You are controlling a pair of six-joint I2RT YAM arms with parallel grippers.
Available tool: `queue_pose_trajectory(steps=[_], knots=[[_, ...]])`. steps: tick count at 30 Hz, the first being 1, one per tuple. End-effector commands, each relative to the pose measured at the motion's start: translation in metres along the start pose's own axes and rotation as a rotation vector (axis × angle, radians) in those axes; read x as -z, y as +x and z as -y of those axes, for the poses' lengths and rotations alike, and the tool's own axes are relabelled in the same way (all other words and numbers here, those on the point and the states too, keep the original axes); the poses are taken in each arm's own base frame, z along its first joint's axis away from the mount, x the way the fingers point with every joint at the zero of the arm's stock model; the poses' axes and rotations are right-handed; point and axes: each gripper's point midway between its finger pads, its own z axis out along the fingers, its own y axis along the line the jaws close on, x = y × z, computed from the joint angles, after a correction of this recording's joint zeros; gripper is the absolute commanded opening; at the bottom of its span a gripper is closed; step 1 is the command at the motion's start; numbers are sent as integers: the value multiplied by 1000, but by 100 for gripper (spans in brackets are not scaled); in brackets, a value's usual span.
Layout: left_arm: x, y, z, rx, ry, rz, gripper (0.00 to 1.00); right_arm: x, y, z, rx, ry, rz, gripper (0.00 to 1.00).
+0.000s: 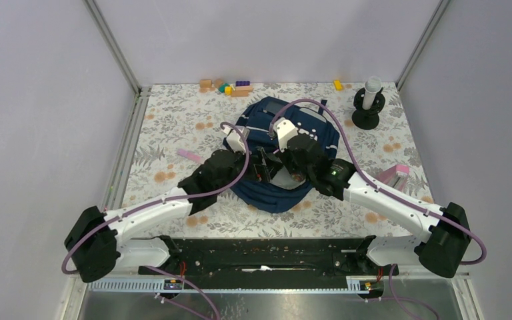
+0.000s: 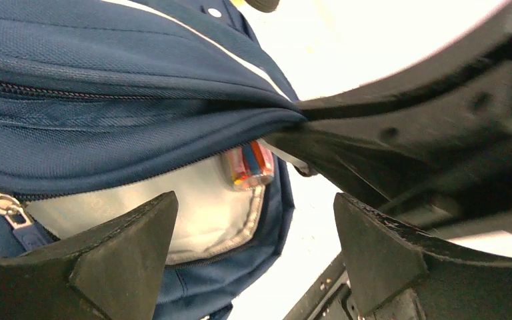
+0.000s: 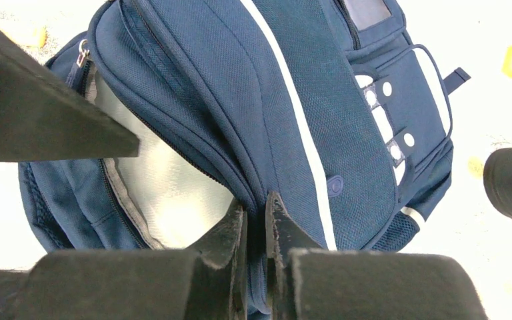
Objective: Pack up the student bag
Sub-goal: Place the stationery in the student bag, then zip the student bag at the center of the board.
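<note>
Floral table (image 1: 173, 120) held the student bag (image 1: 277, 199) at frame centre. Right gripper (image 3: 257, 220) pinched its flap; left gripper (image 2: 255, 200) stood wide, empty. One coloured item (image 2: 248, 165) lay inside, blocks (image 1: 230, 87) outside: packing seemed unfinished.

Left pincer (image 2: 253, 203) stands spread wide, facing the right pincer (image 3: 257, 208) clamped on the student bag (image 3: 287, 100).

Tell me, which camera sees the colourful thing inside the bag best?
The left wrist camera. It looks into the open student bag, where the colourful thing sits against the pale lining. The right wrist camera shows the lining but not the colourful thing; from the top, the arms cover the opening.
</note>
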Motion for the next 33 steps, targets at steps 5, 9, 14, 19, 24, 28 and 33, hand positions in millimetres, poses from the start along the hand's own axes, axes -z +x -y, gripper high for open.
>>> queue_pose_trajectory(steps=[5,9,14,19,24,28,33], knots=[[50,-3,14,-106,93,-42,91,8,-28,12,-81,58,117,0],[72,3,-1,-115,35,-92,94,12,-23,14,-85,61,119,0],[88,-6,-29,-70,-83,-185,98,16,-8,13,-73,51,116,0],[81,-40,-44,6,-112,-155,97,11,19,5,-55,20,75,0],[56,-59,-59,151,-41,-154,87,10,37,-5,-57,-19,51,0],[38,-67,-70,214,-7,-163,81,6,48,-14,-64,-56,42,0],[26,-73,-69,263,60,-166,93,-3,67,-21,-48,-72,-13,0]])
